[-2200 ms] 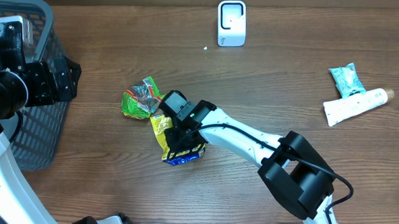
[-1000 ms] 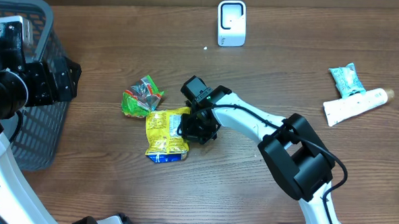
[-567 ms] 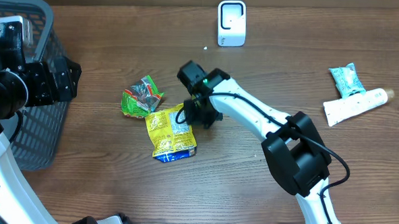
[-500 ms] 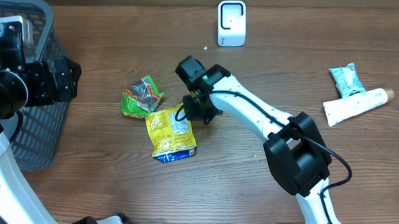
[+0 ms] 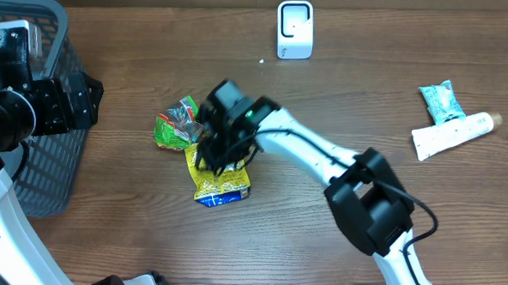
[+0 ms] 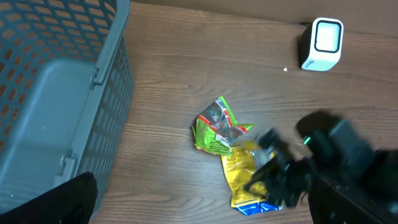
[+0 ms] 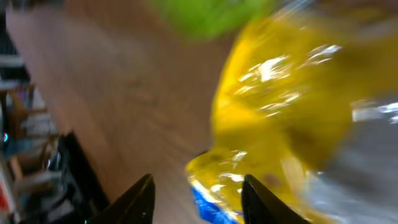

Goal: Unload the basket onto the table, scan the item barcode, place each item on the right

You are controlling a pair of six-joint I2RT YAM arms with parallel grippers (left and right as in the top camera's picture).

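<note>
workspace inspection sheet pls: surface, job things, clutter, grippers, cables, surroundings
surface: wooden table, bare around the items
job's things: yellow packet lying flat near the middle; white scanner upright at the far edge
clutter: green packet beside the yellow one; grey basket on the left; white tube and teal packet on the right
grippers: right gripper open over the yellow packet, blurred; left gripper open, empty, over the basket
cables: black cable looped at the right arm's elbow
surroundings: blurred shapes past the table edge, cannot tell what
</note>
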